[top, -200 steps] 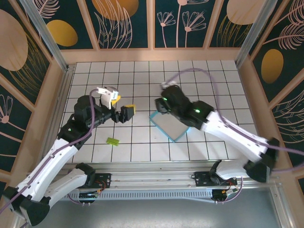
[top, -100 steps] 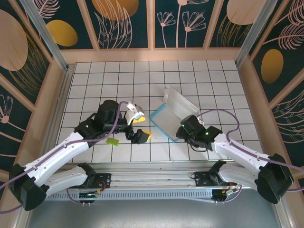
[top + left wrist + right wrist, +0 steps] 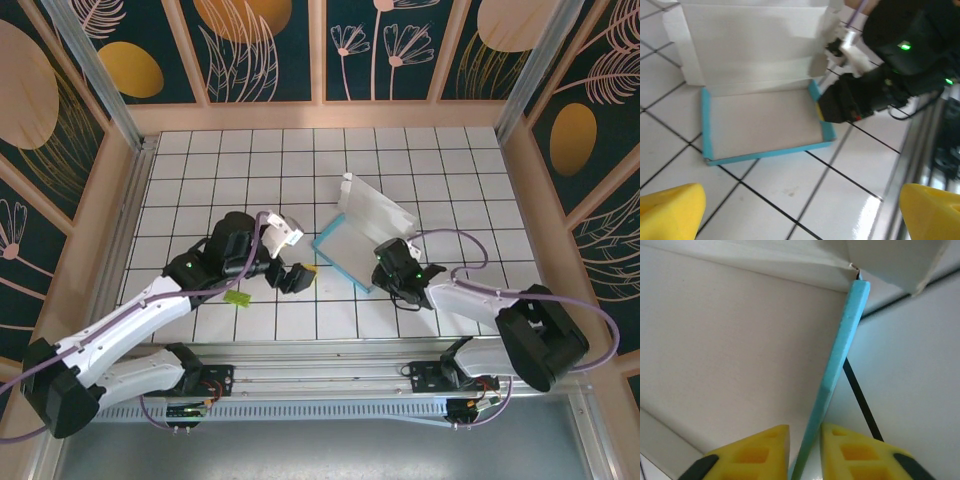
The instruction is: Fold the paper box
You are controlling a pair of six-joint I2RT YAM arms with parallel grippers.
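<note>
The left arm reaches in from the counter's (image 3: 200, 160) near-left corner, and a small lime-green scrap (image 3: 237, 298) lies flat on the white tiles just beside it, not far from the near edge. The left end effector (image 3: 295, 276) hangs just past that scrap, left of the counter's middle. In the left wrist view its yellow fingers (image 3: 670, 212) stand wide apart with nothing between them, pointed toward the box.

The paper box (image 3: 345, 255) sits a little right of the counter's middle, well apart from the left end effector. Its shallow tray rests flat on the tiles, white inside with a low turquoise rim. Its white lid (image 3: 375, 208) stands tilted up from the tray's far edge, with short side flaps showing in the left wrist view.

The right end effector (image 3: 383, 270) meets the tray at its near-right side. In the right wrist view its yellow fingers (image 3: 757, 452) are drawn in to a narrow slot, one inside the tray and one outside, with the turquoise wall (image 3: 840, 350) standing loose between them. The right arm runs back toward the near-right corner.
</note>
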